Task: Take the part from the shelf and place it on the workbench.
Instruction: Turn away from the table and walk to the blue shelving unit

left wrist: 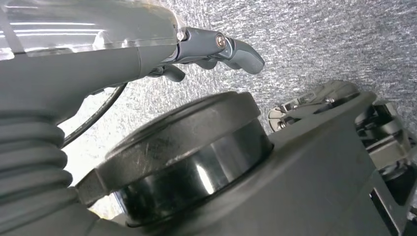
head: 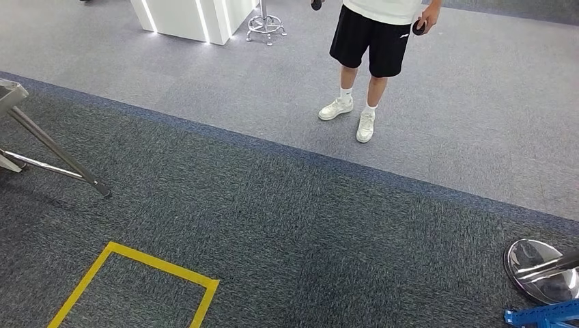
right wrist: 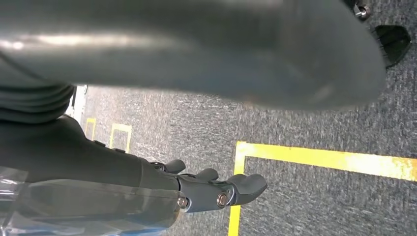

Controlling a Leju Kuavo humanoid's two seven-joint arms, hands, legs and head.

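My left hand (left wrist: 216,51) hangs above light grey carpet, its fingers loosely stretched out with nothing in them. My right hand (right wrist: 216,189) also hangs low over dark carpet, fingers apart and holding nothing, close to a yellow tape line (right wrist: 314,157) on the floor.
A person (head: 372,41) in black shorts and white shoes stands ahead, holding a small dark object (head: 418,27). A yellow tape square (head: 136,287) marks the dark carpet near me. Metal stand legs (head: 54,154) are at the left. A chrome round base (head: 539,270) and blue frame (head: 543,316) sit at the lower right.
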